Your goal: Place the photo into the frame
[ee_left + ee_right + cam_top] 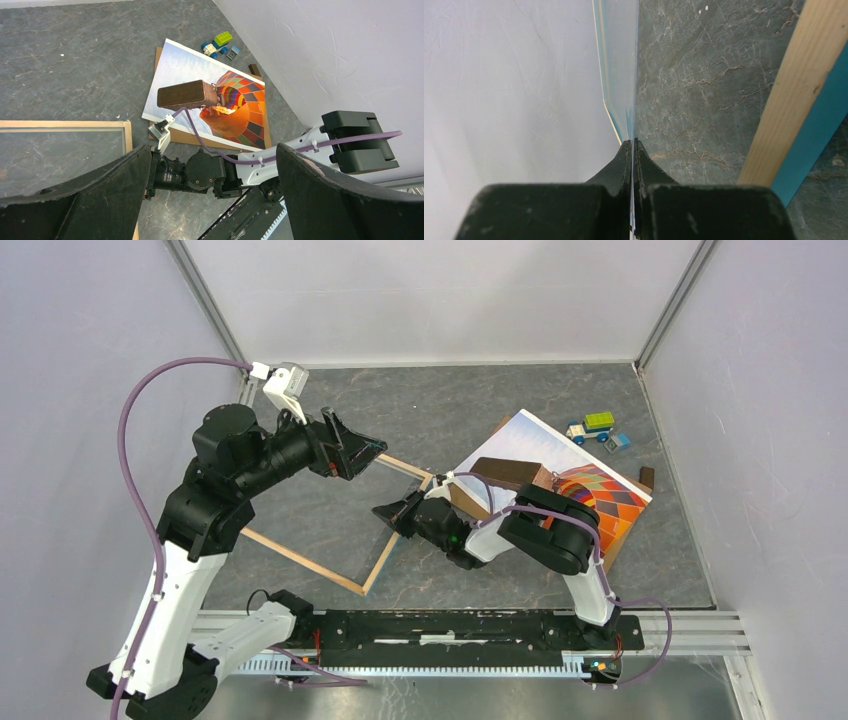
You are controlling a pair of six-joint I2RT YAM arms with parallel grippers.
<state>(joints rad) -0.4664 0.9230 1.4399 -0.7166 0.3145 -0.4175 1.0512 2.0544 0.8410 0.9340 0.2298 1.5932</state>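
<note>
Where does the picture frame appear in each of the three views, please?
Top external: the frame lies left of centre, between the two arms.
Left wrist: the frame is at the left edge, around mid-height.
Right wrist: only a strip of the frame, its wood-and-blue rim, at the right edge.
Shared landmark: the clear pane, which the right fingers pinch in the right wrist view.

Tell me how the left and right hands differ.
The left hand is wide open and holds nothing; the right hand is shut, pinching a thin clear pane. The left hand is raised over the frame; the right hand sits low beside its rim. Both are black.
</note>
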